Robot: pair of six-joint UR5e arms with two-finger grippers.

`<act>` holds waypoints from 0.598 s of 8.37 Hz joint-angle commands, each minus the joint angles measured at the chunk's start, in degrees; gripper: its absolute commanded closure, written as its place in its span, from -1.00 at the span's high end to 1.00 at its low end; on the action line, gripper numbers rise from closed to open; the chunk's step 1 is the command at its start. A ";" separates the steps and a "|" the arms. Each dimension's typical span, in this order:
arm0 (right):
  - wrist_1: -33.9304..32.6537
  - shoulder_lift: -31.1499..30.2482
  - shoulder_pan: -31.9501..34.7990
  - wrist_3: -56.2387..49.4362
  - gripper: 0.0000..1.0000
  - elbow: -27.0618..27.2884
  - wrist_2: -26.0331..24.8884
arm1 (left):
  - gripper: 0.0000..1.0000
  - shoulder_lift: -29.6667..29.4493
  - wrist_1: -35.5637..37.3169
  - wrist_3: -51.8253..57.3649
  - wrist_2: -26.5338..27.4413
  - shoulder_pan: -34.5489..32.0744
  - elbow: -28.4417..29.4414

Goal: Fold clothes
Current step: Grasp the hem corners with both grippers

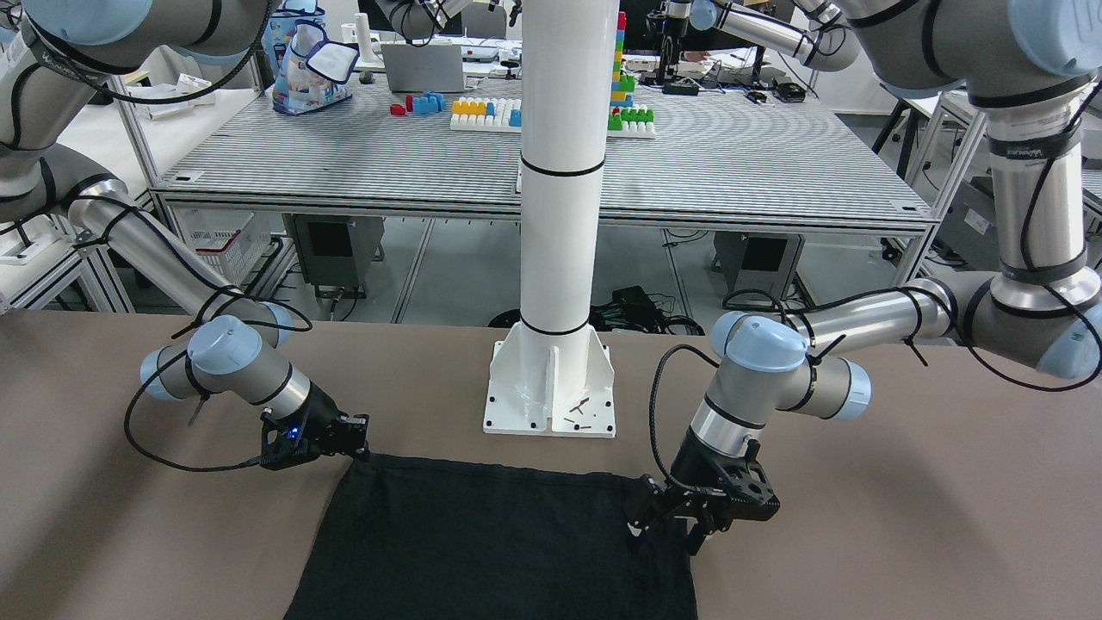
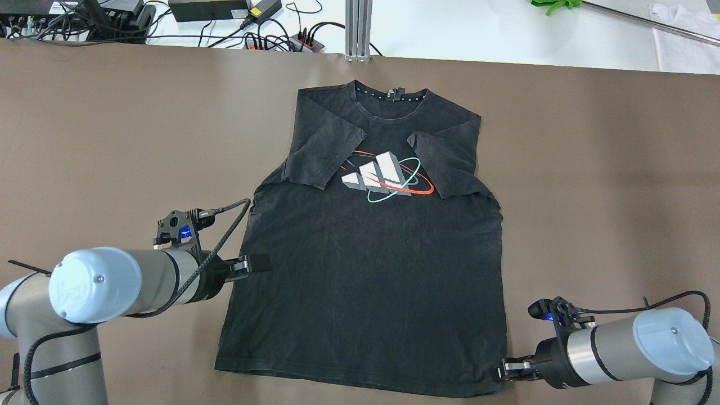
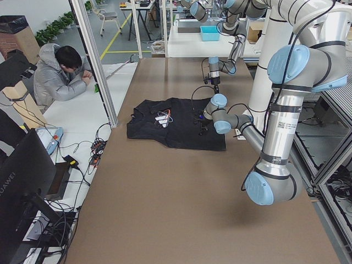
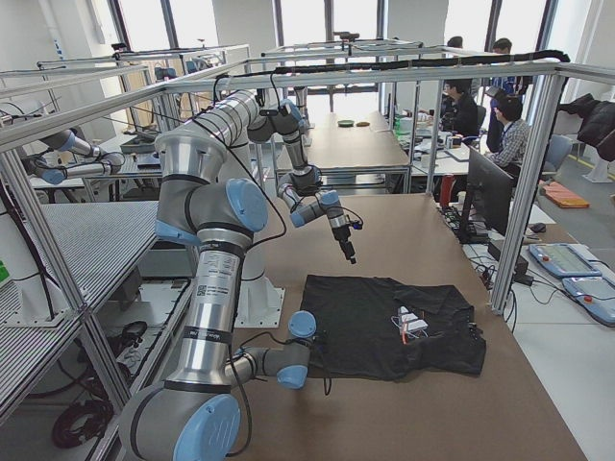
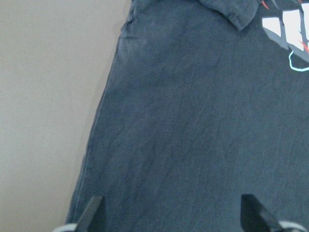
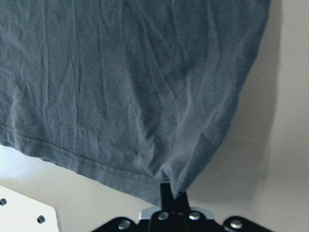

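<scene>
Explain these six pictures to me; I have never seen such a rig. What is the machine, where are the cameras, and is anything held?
The machine is two robot arms at a brown table, each ending in a two-finger tool. Four pictures come from fixed cameras: one facing the robot, one above and behind it, one at each table end. Two come from cameras on the wrists. A black shirt lies flat on the table, sleeves folded inward, near a white pole. The right tool is shut, pinching a hem corner. The left tool is open over the shirt's side edge, holding nothing.
</scene>
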 commanded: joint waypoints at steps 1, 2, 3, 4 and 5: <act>0.01 0.00 0.49 -0.03 -1.00 1.20 0.27 | 1.00 8.07 -12.10 -0.05 1.20 4.78 0.54; 0.01 0.09 0.49 0.06 -1.00 1.20 0.18 | 1.00 11.59 -17.14 -0.05 1.90 6.36 0.90; 0.01 0.44 0.49 0.14 -1.00 1.20 0.00 | 1.00 12.50 -17.28 -0.22 5.21 9.25 0.90; 0.01 0.79 0.49 0.14 -1.00 1.11 0.09 | 1.00 12.42 -17.20 -0.92 8.29 12.23 0.90; 0.01 0.80 0.49 0.14 -1.00 1.02 0.09 | 1.00 12.42 -17.19 -2.15 10.32 14.44 0.81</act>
